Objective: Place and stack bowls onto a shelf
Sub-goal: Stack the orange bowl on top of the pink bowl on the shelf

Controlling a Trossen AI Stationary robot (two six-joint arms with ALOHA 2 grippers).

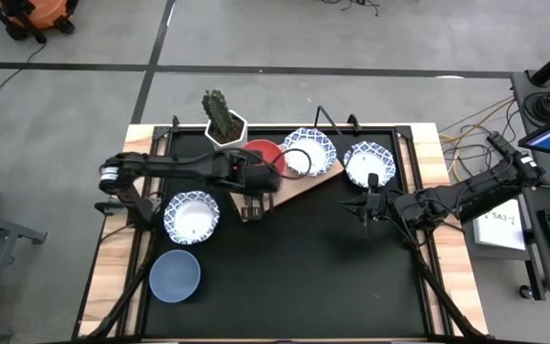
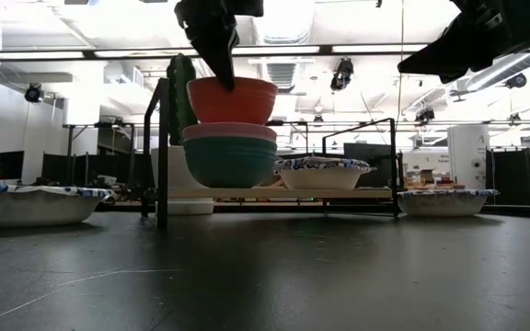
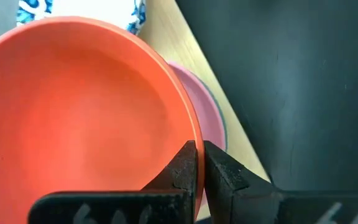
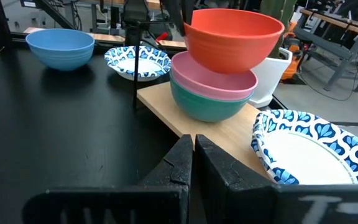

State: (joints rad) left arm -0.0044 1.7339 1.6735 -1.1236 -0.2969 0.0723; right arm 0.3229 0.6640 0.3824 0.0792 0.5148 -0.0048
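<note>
My left gripper (image 1: 264,174) is shut on a red bowl (image 2: 231,99), which it holds over a pink bowl (image 2: 230,131) nested in a green bowl (image 2: 230,162) on the wooden shelf (image 2: 357,193). Whether the red bowl's base touches the pink one, I cannot tell. A blue-patterned white bowl (image 1: 309,151) sits on the shelf beside the stack. More bowls rest on the black table: a patterned one (image 1: 368,164) to the shelf's right, another (image 1: 191,216) at the left, and a blue bowl (image 1: 175,274) near the front left. My right gripper (image 1: 370,205) waits shut, right of the shelf. My left gripper pinches the red bowl's rim (image 3: 191,138), one finger inside the bowl and one outside. The fingers come from above, slanting down from the table's left. The bowl hangs a little tilted over the pink bowl (image 3: 215,118).
A white pot with a cactus (image 1: 223,122) stands at the far edge, behind the stack. Black posts (image 2: 162,156) carry the shelf at its corners. The table's near middle and right are bare black surface (image 1: 313,277).
</note>
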